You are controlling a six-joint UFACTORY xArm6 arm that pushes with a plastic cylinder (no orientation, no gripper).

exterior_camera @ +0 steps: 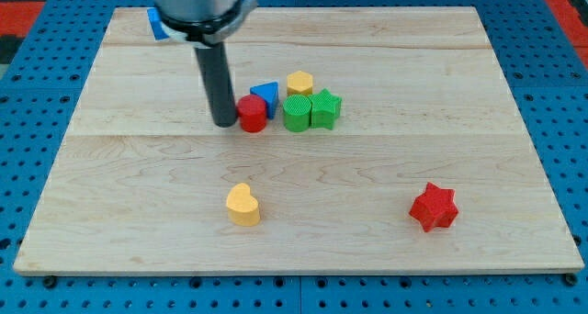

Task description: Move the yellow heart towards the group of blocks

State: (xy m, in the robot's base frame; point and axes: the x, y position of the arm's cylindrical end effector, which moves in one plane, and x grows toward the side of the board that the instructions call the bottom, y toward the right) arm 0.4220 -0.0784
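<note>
Well, tip (224, 123) down beside red cylinder (253, 114) at cluster's left, well apart from yellow heart (243, 205) near board's (138, 222) bottom edge. No fingers to report, only a rod. Possibly touching the cylinder; hard to tell. Needs repositioning below heart to shove upward.

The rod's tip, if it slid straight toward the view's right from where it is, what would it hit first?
Most likely the red cylinder, right beside my tip and apparently touching it. The blue triangle and green blocks lie behind.
</note>
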